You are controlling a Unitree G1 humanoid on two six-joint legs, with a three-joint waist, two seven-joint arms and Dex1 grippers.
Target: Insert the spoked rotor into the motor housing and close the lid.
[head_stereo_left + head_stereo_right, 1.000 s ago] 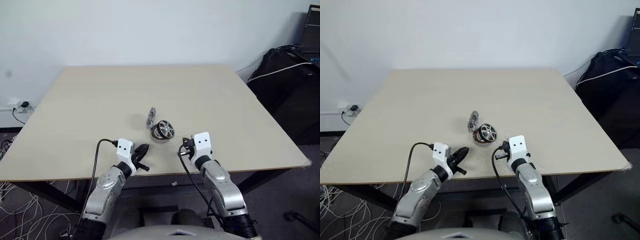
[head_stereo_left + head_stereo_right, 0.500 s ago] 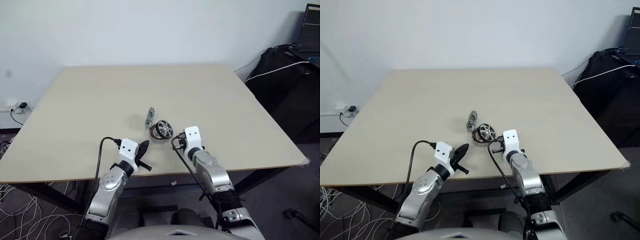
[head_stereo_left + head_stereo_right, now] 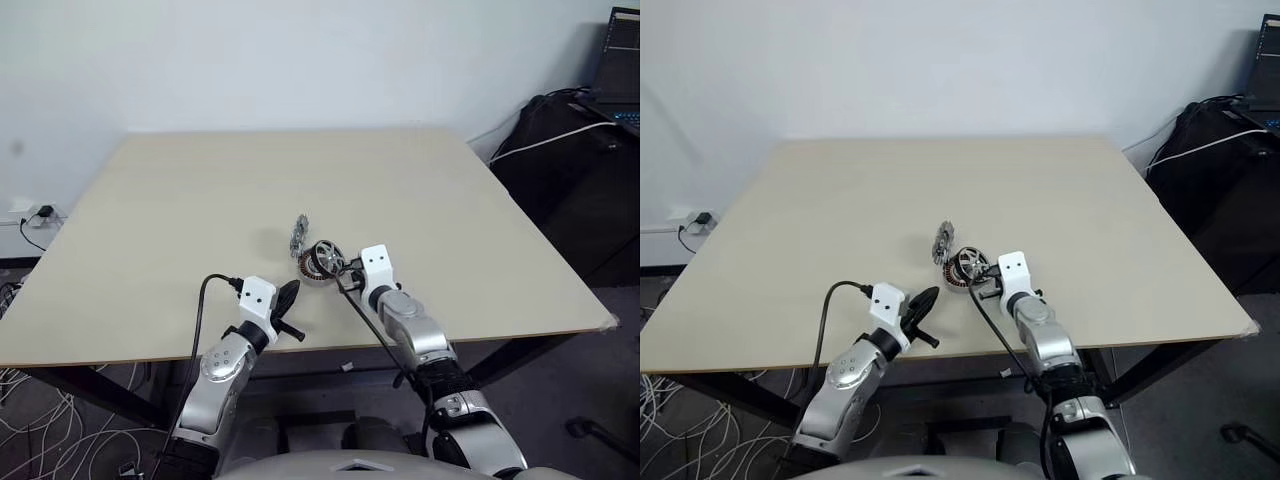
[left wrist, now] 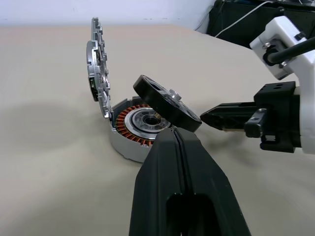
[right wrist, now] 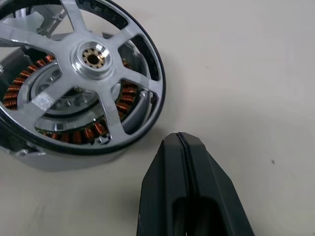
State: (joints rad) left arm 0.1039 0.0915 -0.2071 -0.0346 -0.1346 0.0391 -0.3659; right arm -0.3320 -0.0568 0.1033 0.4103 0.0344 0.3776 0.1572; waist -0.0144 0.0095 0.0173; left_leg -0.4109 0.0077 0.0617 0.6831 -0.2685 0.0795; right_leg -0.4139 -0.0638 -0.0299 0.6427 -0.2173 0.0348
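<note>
**Rotor propped on the housing, both grippers closed and empty**

We see the pale wooden table (image 3: 200,200) carrying the whole job, with a white wall behind it. Off its far right edge sits a heap of dark bags and cables (image 3: 570,150), and loose white cables (image 3: 40,420) trail on the floor at the left; none of this reaches the work.

Near the front middle of the table lies the motor housing (image 4: 129,129), its ring of copper windings showing. The lid (image 4: 97,69) stands almost upright at the housing's far side, touching its rim. The spoked rotor (image 5: 88,73) leans tilted on the housing, one edge down over the windings and the other raised, not seated.

Our right gripper (image 5: 182,140) sits just beside the rotor's rim, its two black fingers pressed together and holding nothing. From the left wrist we see it pointing at the rotor's lower edge, whether touching we cannot tell. Our left gripper (image 3: 288,296) waits nearer the table's front edge, apart from the parts, its fingers likewise shut with nothing between them.
</note>
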